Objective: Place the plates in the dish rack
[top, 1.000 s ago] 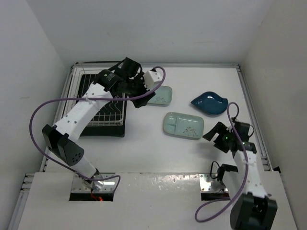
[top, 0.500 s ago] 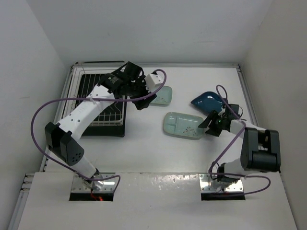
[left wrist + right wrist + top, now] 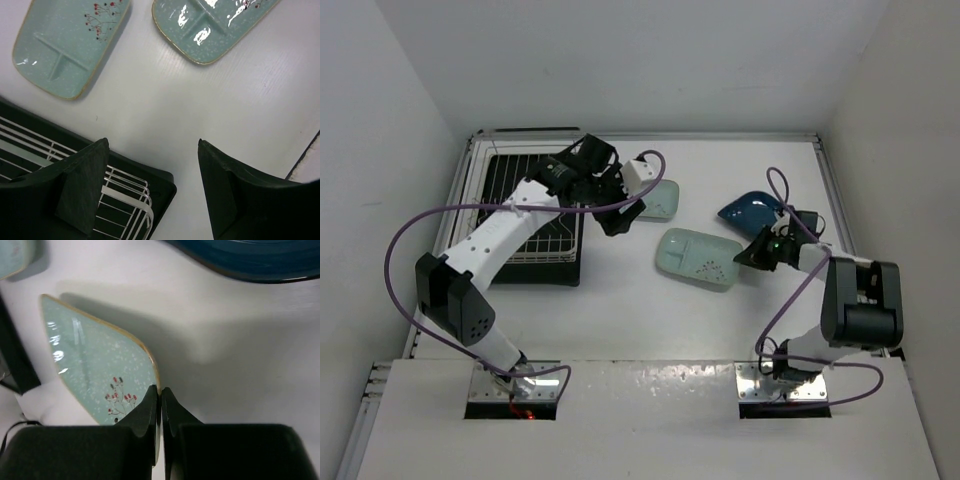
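Note:
Two mint-green plates lie on the white table: one (image 3: 698, 258) in the middle, the other (image 3: 658, 200) further back, partly under my left arm. The dark blue leaf-shaped dish (image 3: 755, 212) sits to the right. My right gripper (image 3: 160, 390) is shut on the right rim of the middle plate (image 3: 95, 365), whose gripped edge looks tilted up off the table. My left gripper (image 3: 151, 145) hangs open and holds nothing, above the table beside the dish rack's (image 3: 122, 192) corner. Both mint plates (image 3: 70, 45) (image 3: 210, 25) show ahead of it.
The white wire dish rack (image 3: 535, 215) stands on its black tray at the left, close to the left wall. The blue dish (image 3: 250, 260) lies just beyond my right gripper (image 3: 748, 256). White walls close in the table on three sides.
My right arm swung in from the near right to the middle plate's right edge and shut on its rim. The left gripper drifted slightly and opened a little wider.

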`<state>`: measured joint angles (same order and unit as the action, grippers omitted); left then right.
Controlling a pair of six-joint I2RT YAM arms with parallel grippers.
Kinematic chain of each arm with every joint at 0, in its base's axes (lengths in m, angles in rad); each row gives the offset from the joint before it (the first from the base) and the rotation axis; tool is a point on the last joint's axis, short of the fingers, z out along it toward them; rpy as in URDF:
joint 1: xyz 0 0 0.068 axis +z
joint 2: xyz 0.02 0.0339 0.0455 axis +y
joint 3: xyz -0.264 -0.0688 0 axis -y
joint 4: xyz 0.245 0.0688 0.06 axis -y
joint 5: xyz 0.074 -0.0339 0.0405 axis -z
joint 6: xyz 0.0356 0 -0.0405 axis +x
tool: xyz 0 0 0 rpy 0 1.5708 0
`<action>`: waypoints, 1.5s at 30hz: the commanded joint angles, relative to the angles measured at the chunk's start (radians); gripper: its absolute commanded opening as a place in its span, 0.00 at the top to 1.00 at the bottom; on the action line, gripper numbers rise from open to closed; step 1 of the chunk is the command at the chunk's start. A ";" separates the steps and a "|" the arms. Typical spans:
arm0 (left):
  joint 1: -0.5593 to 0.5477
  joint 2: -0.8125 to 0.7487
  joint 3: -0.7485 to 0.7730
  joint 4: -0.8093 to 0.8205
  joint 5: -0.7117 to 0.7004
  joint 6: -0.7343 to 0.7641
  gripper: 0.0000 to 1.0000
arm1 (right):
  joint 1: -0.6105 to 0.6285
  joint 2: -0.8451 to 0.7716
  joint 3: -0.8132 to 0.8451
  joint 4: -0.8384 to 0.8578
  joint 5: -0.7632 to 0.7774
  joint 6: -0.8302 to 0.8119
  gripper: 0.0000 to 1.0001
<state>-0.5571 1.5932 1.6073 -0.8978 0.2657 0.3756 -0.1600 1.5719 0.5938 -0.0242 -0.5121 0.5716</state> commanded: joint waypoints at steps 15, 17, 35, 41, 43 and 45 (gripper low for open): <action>-0.101 0.105 0.117 0.103 0.220 -0.043 0.18 | 0.257 -0.512 0.178 -0.146 -0.239 -0.205 1.00; -0.112 0.116 0.129 0.103 0.231 -0.053 0.18 | 0.298 -0.517 0.193 -0.155 -0.269 -0.205 1.00; -0.121 0.059 -0.033 0.083 0.319 0.003 0.64 | 0.356 -0.547 0.204 0.010 -0.267 -0.125 1.00; -0.121 0.059 -0.033 0.083 0.382 -0.029 1.00 | 0.358 -0.527 0.210 0.018 -0.263 -0.111 1.00; -0.121 0.038 -0.033 0.083 0.382 -0.043 1.00 | 0.359 -0.527 0.209 0.017 -0.231 -0.111 1.00; -0.121 0.022 -0.033 0.083 0.333 -0.081 1.00 | 0.361 -0.527 0.213 -0.021 -0.175 -0.116 0.98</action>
<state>-0.6659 1.6897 1.5719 -0.8600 0.5850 0.3229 0.1879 1.0512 0.7662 -0.1383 -0.6838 0.3756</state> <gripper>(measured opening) 0.060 0.025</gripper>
